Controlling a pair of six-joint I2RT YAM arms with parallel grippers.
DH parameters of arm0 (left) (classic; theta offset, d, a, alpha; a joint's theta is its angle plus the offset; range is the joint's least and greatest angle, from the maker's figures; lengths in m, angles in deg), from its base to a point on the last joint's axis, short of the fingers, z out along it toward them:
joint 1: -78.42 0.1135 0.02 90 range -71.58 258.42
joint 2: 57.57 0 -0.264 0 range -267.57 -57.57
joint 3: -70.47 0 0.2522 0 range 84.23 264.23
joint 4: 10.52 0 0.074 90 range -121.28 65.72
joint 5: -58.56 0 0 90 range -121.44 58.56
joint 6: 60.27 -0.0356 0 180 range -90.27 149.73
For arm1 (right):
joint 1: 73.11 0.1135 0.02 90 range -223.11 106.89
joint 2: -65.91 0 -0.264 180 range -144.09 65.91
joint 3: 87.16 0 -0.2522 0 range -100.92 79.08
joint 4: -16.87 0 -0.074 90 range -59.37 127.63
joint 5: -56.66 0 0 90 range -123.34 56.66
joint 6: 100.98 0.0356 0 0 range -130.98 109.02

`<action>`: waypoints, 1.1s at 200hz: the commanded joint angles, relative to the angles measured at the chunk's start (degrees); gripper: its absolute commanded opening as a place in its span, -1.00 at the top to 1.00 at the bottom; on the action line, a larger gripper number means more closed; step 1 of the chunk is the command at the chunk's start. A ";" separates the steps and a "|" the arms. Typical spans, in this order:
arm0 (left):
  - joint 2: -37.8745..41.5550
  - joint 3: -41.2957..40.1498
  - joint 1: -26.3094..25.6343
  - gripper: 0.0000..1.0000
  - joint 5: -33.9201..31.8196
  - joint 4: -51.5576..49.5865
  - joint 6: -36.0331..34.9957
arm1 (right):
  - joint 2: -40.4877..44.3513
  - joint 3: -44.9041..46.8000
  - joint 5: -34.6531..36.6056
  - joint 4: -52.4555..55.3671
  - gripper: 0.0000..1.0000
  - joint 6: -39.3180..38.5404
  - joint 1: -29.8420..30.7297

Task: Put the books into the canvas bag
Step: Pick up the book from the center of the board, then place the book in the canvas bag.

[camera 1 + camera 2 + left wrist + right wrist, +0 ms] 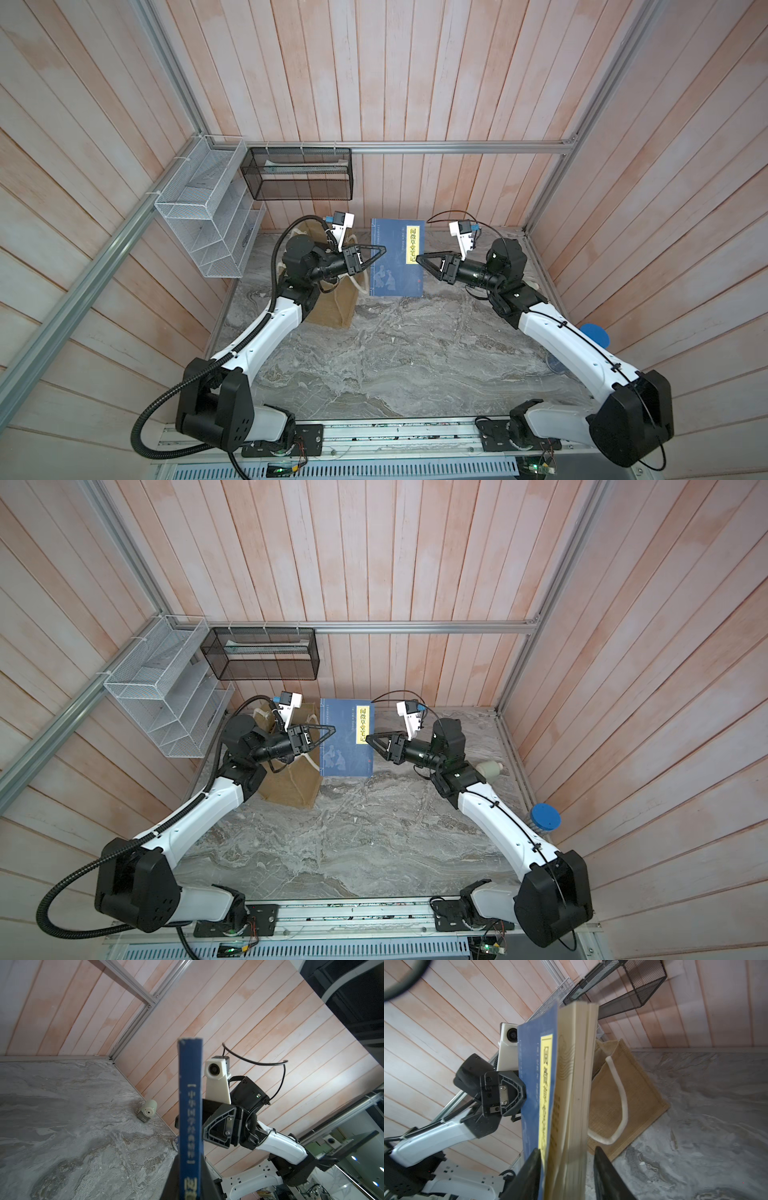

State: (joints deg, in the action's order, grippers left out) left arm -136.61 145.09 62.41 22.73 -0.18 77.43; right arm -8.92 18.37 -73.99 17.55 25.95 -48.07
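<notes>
With our left gripper (382,249) clamped on the spine of the navy book (395,266), held aloft, and our right gripper (419,258) parted astride its pages, we should carry it squarely over the canvas bag (336,309) alongside.

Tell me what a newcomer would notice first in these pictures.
A navy book with a yellow title label stands out, held upright between the two hands at the back of the marble table: the left hand clamps its spine, the right hand straddles its page edge. Just beside it, partly hidden by the left arm, sits the tan canvas bag.
</notes>
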 commanded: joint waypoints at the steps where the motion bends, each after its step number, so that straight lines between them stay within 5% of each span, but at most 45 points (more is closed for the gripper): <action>1: 4.60 4.30 3.40 1.00 -3.29 -9.02 -6.32 | -1.92 -4.27 4.62 5.41 0.03 -2.32 1.47; 50: 7.32 15.75 14.18 1.00 -11.15 -31.83 -20.67 | -11.06 -16.81 19.11 17.64 0.02 -3.42 6.58; 93: 3.22 28.41 15.83 1.00 -25.11 -50.42 -39.03 | -22.74 -29.23 21.62 19.16 0.01 -2.53 12.44; 178: -3.95 31.16 16.55 1.00 -26.44 -57.68 -46.99 | -46.47 -55.86 23.15 30.01 0.01 -1.48 19.39; 193: -4.98 31.33 16.71 1.00 -25.82 -59.05 -48.07 | -47.94 -57.73 23.09 31.47 0.14 -1.99 19.79; 220: -7.82 32.68 16.88 1.00 -25.02 -63.14 -49.45 | -48.40 -57.36 22.69 29.99 0.66 -2.12 19.79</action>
State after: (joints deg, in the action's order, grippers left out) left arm -142.14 175.99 78.92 -3.39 -59.96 30.97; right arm -56.98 -37.19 -51.71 46.31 24.18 -28.49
